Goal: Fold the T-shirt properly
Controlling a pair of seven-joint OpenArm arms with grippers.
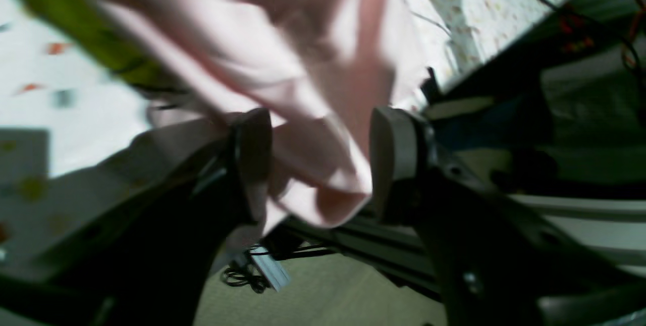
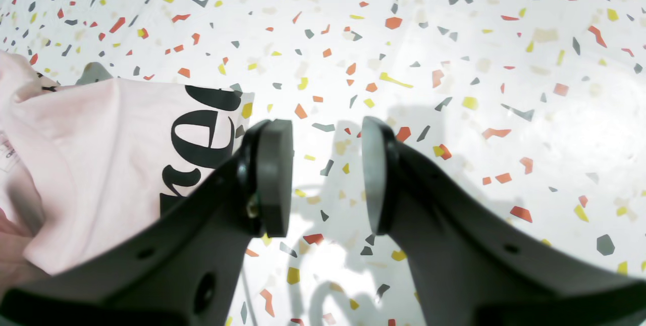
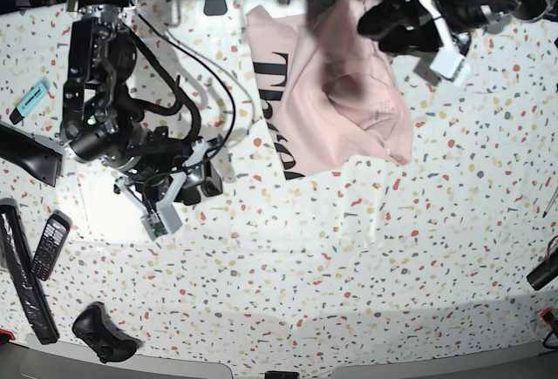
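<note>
Right now I'm early in the fold, at the stage of gathering and spreading the T-shirt [image 3: 336, 104]. It lies rumpled at the far side of the table [image 3: 349, 248], a little right of centre, with one lettered flap turned up along its left edge and the rest bunched in a pale pink heap.

My left gripper [image 1: 320, 164] is up at the far right, lifted clear of the surface. Its pads stand partway apart, and a loose fold of pink cloth hangs down between them; from the wrist view the fabric brushes both pads, but I cannot tell whether it is pinched or merely draped there.

My right gripper [image 2: 327, 174] hovers over bare speckled table near the left side, jaws parted with nothing between them, the shirt's lettered edge just to its right.

By my reckoning, the next move calls for a firm hold on that hanging fold, then bringing the right gripper across to take another edge, so the cloth can be pulled flat before any folding.

As for writing: big black serif letters run along the upturned flap, "Thre" being all I can read. A small white label shows at the edge of the right wrist view, too small to read.
</note>
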